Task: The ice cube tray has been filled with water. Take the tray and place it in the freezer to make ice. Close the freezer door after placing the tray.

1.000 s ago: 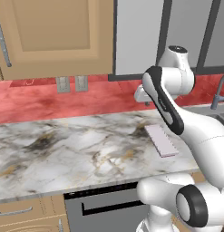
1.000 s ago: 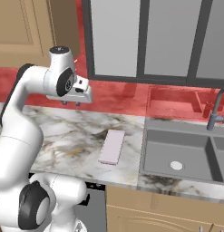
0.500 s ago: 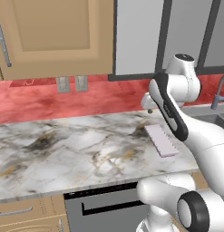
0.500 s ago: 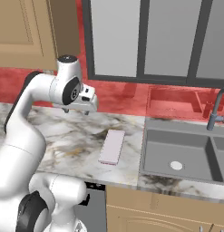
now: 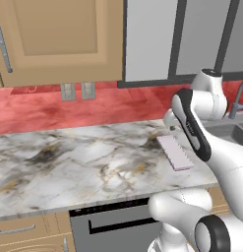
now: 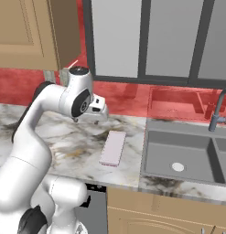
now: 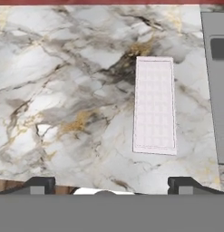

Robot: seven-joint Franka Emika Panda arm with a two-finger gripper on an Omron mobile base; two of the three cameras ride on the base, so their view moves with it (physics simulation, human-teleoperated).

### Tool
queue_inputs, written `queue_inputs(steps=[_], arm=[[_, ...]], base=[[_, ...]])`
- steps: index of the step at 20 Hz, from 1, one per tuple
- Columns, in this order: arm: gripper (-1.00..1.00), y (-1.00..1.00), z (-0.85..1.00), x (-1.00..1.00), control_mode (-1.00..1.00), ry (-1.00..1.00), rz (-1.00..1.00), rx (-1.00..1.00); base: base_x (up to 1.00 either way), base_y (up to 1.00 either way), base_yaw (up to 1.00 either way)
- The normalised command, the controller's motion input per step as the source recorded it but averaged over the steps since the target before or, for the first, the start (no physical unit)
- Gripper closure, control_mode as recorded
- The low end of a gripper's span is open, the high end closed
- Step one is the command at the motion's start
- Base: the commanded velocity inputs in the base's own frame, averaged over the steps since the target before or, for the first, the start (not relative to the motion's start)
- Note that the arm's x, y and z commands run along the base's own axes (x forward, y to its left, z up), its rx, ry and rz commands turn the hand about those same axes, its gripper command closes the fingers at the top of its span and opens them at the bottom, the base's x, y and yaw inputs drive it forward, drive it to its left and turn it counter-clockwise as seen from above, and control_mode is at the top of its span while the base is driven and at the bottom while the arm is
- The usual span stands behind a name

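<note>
The ice cube tray (image 6: 113,147) is a thin pale pink-white slab lying flat on the marble counter (image 6: 64,137), close to the sink. It also lies right of centre on the counter in the left base view (image 5: 174,151). My gripper (image 6: 102,118) hangs above the counter just left of the tray and is not touching it. In the hand view the tray (image 7: 154,104) lies lengthwise, up and to the right of my gripper (image 7: 111,186). The two dark fingertips (image 7: 41,185) stand far apart, open, with nothing between them. The freezer and its door are out of view.
A grey sink (image 6: 178,155) with a faucet (image 6: 217,114) lies right of the tray; its edge (image 7: 217,90) runs along the hand view's right side. A red backsplash (image 5: 44,108) with outlets (image 5: 76,91), wooden and grey wall cabinets (image 5: 59,39) stand behind. A dishwasher front (image 5: 113,224) sits under the counter.
The gripper has stayed open. The arm has swung to the right and lower, toward the tray. The tray has not moved.
</note>
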Motion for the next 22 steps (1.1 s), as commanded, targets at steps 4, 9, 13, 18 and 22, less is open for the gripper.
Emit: queue_inputs(steps=[4, 9, 13, 18, 22], arm=[[-1.00, -0.19, -0.33, 0.04, -1.00, -0.01, 0.00, 0.00], [-1.00, -0.10, -0.13, 0.26, -1.00, 0.00, 0.00, 0.00], [-1.00, -0.01, -0.19, 0.44, -1.00, 0.00, 0.00, 0.00], [-1.00, 0.00, -0.24, 0.49, -1.00, -0.01, 0.00, 0.00], [-1.00, 0.00, -0.27, 0.42, -1.00, -0.02, 0.00, 0.00]], base=[[0.00, 0.00, 0.00], [0.00, 0.00, 0.00], [0.00, 0.00, 0.00], [0.00, 0.00, 0.00], [0.00, 0.00, 0.00]])
